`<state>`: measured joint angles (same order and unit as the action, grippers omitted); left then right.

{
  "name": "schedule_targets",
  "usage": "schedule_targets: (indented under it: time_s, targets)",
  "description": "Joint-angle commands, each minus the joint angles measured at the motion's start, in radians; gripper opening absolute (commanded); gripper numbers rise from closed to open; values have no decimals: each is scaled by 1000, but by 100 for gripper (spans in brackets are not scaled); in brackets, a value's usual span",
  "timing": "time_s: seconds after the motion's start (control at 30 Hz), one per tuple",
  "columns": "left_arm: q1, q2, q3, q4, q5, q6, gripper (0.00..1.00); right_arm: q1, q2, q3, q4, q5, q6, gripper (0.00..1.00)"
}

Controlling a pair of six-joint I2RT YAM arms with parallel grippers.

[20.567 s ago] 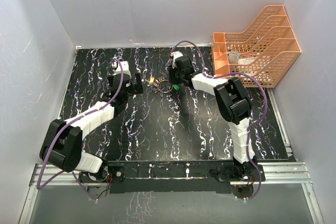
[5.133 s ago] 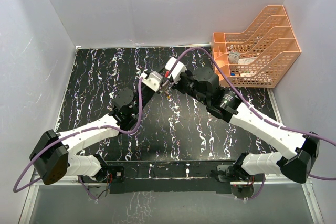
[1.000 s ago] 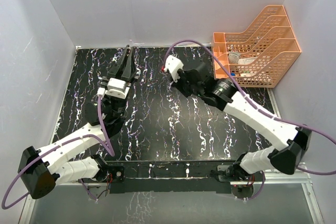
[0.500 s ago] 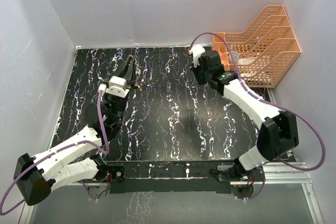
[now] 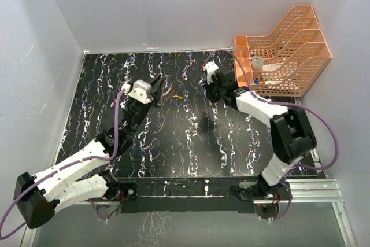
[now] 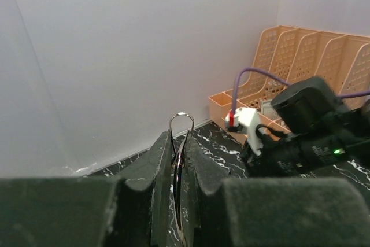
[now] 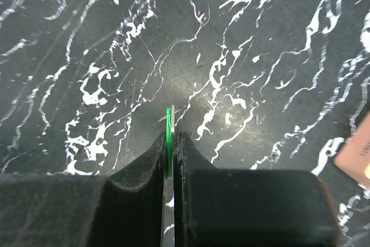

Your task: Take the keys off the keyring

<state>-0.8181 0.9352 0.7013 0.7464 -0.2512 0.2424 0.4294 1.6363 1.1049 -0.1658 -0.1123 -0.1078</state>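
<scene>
In the left wrist view my left gripper [image 6: 180, 141] is shut on the keyring [image 6: 181, 121], a thin silvery loop that stands edge-on and sticks up past the fingertips. From above, this gripper [image 5: 155, 85] hovers over the back middle of the table, with small brass keys [image 5: 167, 92] and a yellow-headed one [image 5: 178, 96] just to its right. My right gripper [image 7: 171, 138] points down at the table and is shut on the green-headed key [image 7: 169, 125], held edge-on between the pads. From above, the right gripper [image 5: 214, 92] hangs about a hand's width right of the ring.
An orange mesh file rack [image 5: 283, 50] stands at the back right corner, close behind the right arm [image 6: 312, 125]. Grey walls enclose the black marbled table [image 5: 191, 143] on three sides.
The left gripper has shut on the ring and risen high above the table. The right arm went right toward the rack, then folded in; its gripper now points down.
</scene>
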Motion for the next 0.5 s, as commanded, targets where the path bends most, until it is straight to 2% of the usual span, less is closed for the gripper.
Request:
schedule_targets:
  time_s: [0.0,0.13,0.27,0.3,0.37,0.4,0.43,0.47]
  targets:
    - [-1,-42,13,-34,24,-69,0,-7,126,0,134,12,33,0]
    - [-1,-41,20,-54,36,-73,0,-6,219,26,171,27,43,1]
    - [-2,-41,24,-59,41,-74,0,-6,232,32,194,20,54,10]
    - [-2,-41,24,-59,42,-74,0,-6,231,32,195,17,55,18]
    - [-2,-38,24,-55,45,-76,0,-6,224,32,195,11,57,27]
    - [-2,-36,24,-55,46,-75,0,-6,218,32,193,7,56,52]
    - [-3,-32,25,-55,46,-75,0,-6,208,30,192,3,56,68]
    - [-2,-31,26,-54,43,-74,0,-6,195,27,192,0,56,72]
